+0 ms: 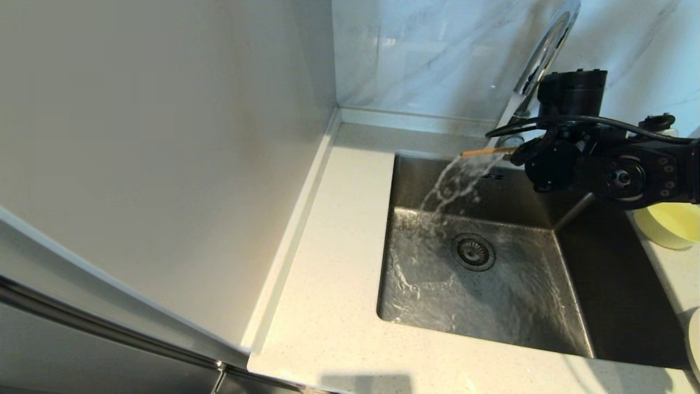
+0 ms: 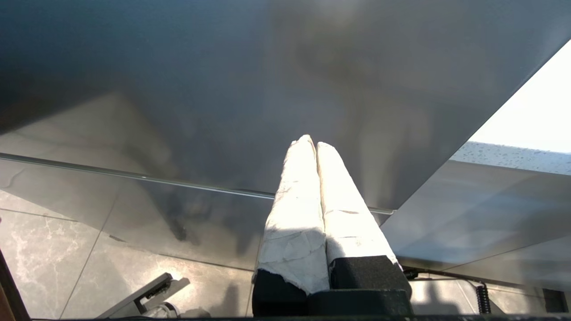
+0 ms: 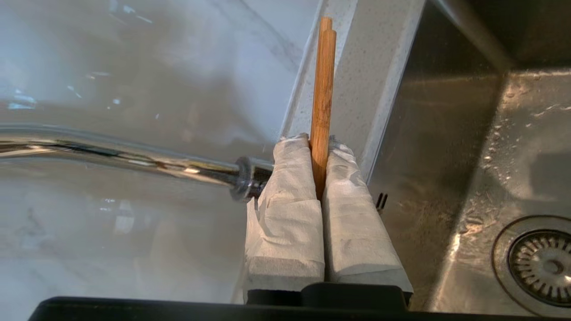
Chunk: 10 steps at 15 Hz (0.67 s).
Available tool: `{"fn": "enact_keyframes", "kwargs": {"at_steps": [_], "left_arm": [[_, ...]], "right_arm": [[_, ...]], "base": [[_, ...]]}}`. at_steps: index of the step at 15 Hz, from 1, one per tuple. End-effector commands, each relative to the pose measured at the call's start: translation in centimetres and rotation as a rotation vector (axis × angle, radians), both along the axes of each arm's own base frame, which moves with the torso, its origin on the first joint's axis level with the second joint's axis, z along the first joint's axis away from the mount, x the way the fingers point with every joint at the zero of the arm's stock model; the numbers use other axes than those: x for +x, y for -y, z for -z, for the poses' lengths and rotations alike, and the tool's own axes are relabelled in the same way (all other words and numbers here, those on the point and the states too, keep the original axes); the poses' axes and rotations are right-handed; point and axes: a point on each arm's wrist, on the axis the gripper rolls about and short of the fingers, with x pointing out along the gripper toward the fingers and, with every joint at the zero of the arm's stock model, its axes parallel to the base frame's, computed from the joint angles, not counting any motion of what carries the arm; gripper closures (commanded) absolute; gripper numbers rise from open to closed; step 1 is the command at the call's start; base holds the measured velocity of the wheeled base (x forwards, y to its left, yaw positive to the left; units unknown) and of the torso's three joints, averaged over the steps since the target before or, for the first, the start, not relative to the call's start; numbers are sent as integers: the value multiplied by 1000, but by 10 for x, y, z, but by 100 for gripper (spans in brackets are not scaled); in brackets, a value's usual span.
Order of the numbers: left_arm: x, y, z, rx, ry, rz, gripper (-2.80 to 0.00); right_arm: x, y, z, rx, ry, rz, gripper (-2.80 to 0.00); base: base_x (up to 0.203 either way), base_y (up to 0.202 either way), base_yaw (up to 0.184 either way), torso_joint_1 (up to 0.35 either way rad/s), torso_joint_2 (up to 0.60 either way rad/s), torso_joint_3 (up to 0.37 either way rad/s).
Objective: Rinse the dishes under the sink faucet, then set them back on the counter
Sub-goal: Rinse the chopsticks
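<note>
My right gripper (image 3: 319,145) is shut on the pair of brown wooden chopsticks (image 3: 322,89), which stick out past its padded fingers. In the head view the chopsticks (image 1: 486,152) are held level under the chrome faucet (image 1: 547,49). Running water (image 1: 454,186) splashes off them and down into the steel sink (image 1: 601,284). The faucet's spout end (image 3: 241,176) lies right beside the fingers. The pale yellow bowl (image 1: 675,223) sits on the counter right of the sink, partly behind the right arm. A sliver of the white dish (image 1: 694,339) shows at the right edge. My left gripper (image 2: 313,145) is shut and empty, parked out of the head view.
The sink's drain strainer (image 1: 473,251) lies mid-basin, with wet floor around it. The speckled counter (image 1: 339,246) runs left of the sink to a plain white side panel (image 1: 164,164). The marble wall (image 1: 437,54) is behind. The left wrist view faces a grey panel (image 2: 223,89) above floor tiles.
</note>
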Motion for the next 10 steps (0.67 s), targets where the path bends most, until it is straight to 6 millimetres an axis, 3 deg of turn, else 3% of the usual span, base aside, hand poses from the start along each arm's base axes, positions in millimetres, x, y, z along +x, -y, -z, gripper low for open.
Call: {"fn": "enact_keyframes", "kwargs": {"at_steps": [1,10], "left_arm": [[0,0,0,0,0,0,0],[0,0,0,0,0,0,0]], "right_arm": [[-2,-5,-4,9,20,-6,0],[-9,-24,-6,14,27,-47,0]], "base": [[0,0,0,0,0,0],[0,0,0,0,0,0]]}}
